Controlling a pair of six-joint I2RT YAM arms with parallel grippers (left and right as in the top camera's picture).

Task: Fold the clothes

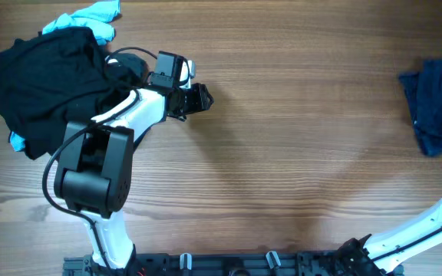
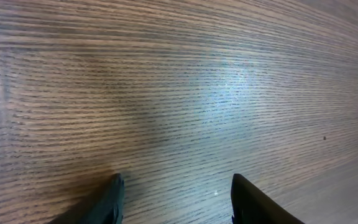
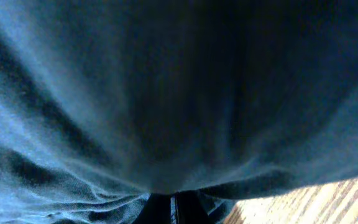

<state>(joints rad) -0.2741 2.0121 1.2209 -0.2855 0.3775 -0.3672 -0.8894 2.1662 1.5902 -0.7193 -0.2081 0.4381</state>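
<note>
A dark blue garment (image 1: pixel 434 106) lies bunched at the table's right edge. It fills the right wrist view (image 3: pixel 166 93), where my right gripper (image 3: pixel 174 208) is shut on a fold of it. In the overhead view the right gripper is mostly out of frame. A heap of black clothes (image 1: pixel 48 84) with light blue cloth (image 1: pixel 90 19) sits at the far left. My left gripper (image 1: pixel 199 98) is open and empty just right of the heap, over bare wood; its open fingers also show in the left wrist view (image 2: pixel 176 199).
The wooden table (image 1: pixel 298 153) spans the view. The left arm's white links (image 1: pixel 121 115) reach from the front edge toward the heap. The right arm (image 1: pixel 428 230) enters at the lower right.
</note>
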